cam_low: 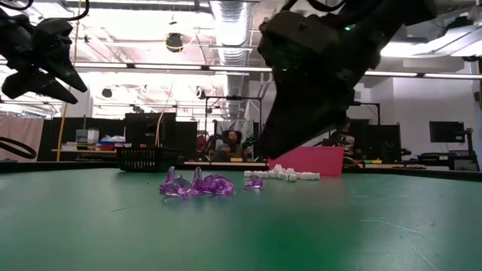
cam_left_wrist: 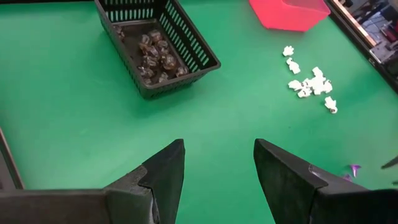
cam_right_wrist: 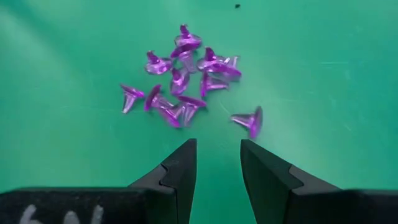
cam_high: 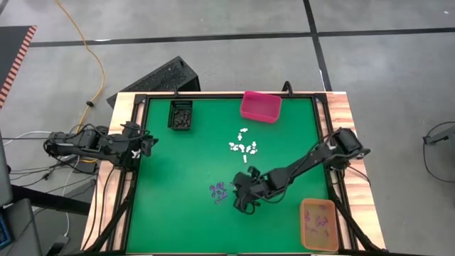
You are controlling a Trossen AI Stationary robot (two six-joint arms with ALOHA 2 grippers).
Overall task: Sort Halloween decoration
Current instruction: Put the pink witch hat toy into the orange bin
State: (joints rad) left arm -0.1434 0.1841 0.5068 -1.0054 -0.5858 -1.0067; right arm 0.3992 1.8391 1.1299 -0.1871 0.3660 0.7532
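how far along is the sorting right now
Done: black trinkets lie in the black basket, some purple ones in the orange bin. In hand: right gripper, open and empty, hovers by the purple pile. Left: that pile and the white pieces; the pink bin looks empty. Left gripper waits open.

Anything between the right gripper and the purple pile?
Nothing visible. The right gripper is open, empty and aimed at the purple trinkets, with only bare green mat between. One stray purple piece lies closest to the fingertips, slightly apart from the pile.
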